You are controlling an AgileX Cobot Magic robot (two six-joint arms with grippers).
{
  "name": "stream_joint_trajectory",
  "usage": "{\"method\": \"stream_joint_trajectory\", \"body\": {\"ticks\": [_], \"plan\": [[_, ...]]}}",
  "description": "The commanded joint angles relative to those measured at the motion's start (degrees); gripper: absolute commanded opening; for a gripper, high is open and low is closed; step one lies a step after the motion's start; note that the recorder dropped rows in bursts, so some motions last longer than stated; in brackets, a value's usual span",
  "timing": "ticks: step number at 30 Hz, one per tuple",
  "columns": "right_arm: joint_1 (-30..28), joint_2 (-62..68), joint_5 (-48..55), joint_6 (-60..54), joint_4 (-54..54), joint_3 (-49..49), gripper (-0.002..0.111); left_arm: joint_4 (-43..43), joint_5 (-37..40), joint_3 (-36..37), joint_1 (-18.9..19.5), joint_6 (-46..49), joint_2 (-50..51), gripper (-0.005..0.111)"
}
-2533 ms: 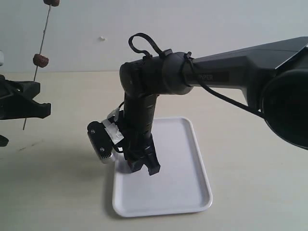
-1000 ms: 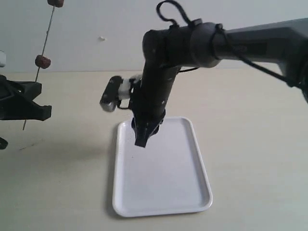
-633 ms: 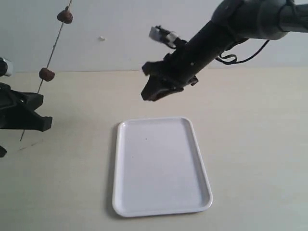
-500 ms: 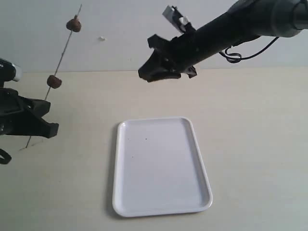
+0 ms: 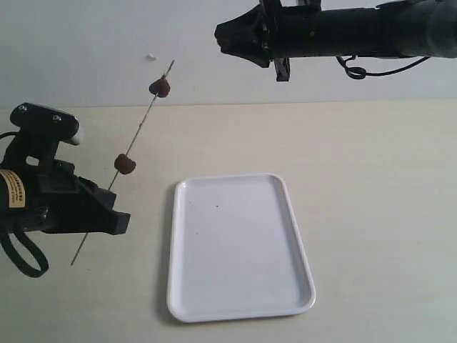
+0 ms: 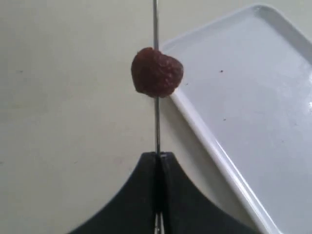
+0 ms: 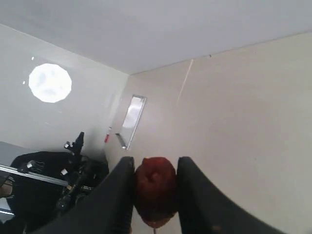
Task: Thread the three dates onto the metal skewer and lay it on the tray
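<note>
Exterior view: left tool (image 5: 107, 216) low over the worktop (image 5: 371, 214), clamped on the metal skewer (image 5: 141, 125). Rod slanted up and away, lower end poking out beneath the grip. Lower date (image 5: 125, 163) threaded just above the tool, upper date (image 5: 160, 88) near the tip. White tray (image 5: 235, 286) flat on the worktop just beside. Right tool (image 5: 223, 33) high up, well apart from the skewer.

Left wrist view: jaws pressed together on the rod, one date seen close by the tray's rim.

Right wrist view: third date (image 7: 155, 187) pinched between two part-closed fingers (image 7: 117, 195), seemingly well above the worktop.
</note>
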Motion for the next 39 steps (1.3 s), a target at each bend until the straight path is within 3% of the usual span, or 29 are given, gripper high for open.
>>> {"method": "stream_joint_trajectory", "body": {"ticks": [1, 6, 15, 39], "plan": [[-2.37, 0.05, 4.39, -1.07, 1.57, -0.03, 0.029, -0.37, -0.05, -0.56, -1.98, -1.71, -0.43, 0.000], [-3.55, 0.05, 6.21, -1.07, 1.20, -0.03, 0.029, -0.37, -0.44, -1.56, -5.91, -1.71, -0.43, 0.000], [-3.67, 0.05, 6.71, -1.63, 1.20, -0.03, 0.029, -0.37, 2.86, -6.24, -9.68, -4.15, -0.43, 0.000], [-3.63, 0.05, 8.92, -6.14, 3.11, -0.03, 0.029, -0.48, -2.09, -10.04, -9.68, -5.34, 6.10, 0.000]]}}
